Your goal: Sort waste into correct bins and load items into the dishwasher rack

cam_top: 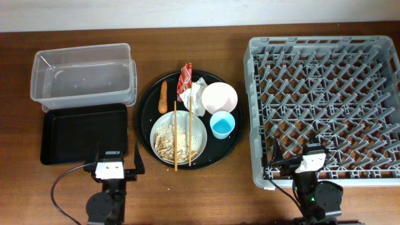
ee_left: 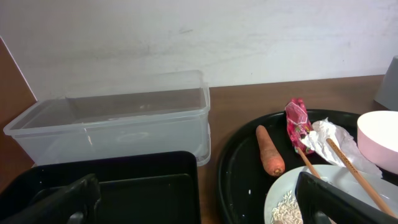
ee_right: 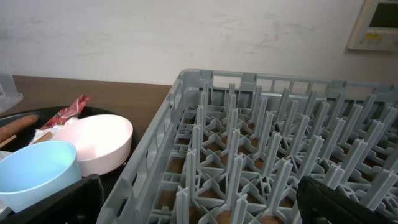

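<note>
A round black tray (cam_top: 147, 119) holds a carrot stick (cam_top: 164, 97), red wrapper (cam_top: 185, 76), white napkin (cam_top: 195, 94), white bowl (cam_top: 219, 97), blue cup (cam_top: 222, 125) and a pale plate (cam_top: 199, 139) with rice scraps (cam_top: 166, 141). Two chopsticks (cam_top: 175, 134) lie across the plate. The clear tub (cam_top: 83, 72) and black rectangular tray (cam_top: 84, 132) are at the left, the grey rack (cam_top: 325, 106) at the right. My left gripper (ee_left: 199, 205) is open and empty, raised above the black rectangular tray's near right corner (ee_left: 124, 186). My right gripper (ee_right: 205, 205) is open and empty at the rack's near left corner (ee_right: 249, 162).
The white wall runs behind the table's far edge. Bare wooden table shows between the round tray and the rack (cam_top: 245, 125) and along the front edge. A cable (cam_top: 59, 187) loops from the left arm's base.
</note>
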Motion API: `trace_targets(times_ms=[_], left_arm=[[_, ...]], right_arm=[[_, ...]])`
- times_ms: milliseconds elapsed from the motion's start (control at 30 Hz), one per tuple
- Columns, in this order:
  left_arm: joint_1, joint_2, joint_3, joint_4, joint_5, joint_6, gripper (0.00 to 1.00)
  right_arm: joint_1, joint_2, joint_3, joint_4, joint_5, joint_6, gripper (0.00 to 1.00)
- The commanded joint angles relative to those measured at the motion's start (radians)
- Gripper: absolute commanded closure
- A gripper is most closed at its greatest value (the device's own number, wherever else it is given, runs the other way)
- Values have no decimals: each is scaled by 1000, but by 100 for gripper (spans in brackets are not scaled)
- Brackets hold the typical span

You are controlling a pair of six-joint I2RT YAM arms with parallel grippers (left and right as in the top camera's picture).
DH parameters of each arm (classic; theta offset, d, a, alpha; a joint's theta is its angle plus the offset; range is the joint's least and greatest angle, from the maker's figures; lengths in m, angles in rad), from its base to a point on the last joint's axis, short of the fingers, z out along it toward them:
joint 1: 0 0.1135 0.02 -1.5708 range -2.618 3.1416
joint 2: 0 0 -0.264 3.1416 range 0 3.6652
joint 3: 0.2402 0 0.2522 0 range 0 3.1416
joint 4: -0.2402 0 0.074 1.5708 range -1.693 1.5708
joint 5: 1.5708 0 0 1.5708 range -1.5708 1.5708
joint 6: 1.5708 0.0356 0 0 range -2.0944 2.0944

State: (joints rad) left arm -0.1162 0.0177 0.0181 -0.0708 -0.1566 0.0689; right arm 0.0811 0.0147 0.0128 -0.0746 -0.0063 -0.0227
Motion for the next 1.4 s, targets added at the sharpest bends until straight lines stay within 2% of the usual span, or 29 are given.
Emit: trace_targets(times_ms=[0,1000,1133,1167,1267,1367], left_arm=[[6,5,-9,3,7,15,1],[6,5,-9,3,7,15,1],[6,5,-9,77,15,15,1],[6,5,-9,74,76,15,1],[6,5,-9,109,399,15,1],[6,5,35,316,465,-39,0]], right_arm=[[-4,-6,-7,-3,-9,4,2],[-4,-6,-7,-3,-9,4,2],[-4,-6,-7,-2,-32,5,2],[-3,-6,-7,-1,-46,15,2],[-3,-6,-6,25,-98,156,2],[-3,-5,79,14,-202,156,2]])
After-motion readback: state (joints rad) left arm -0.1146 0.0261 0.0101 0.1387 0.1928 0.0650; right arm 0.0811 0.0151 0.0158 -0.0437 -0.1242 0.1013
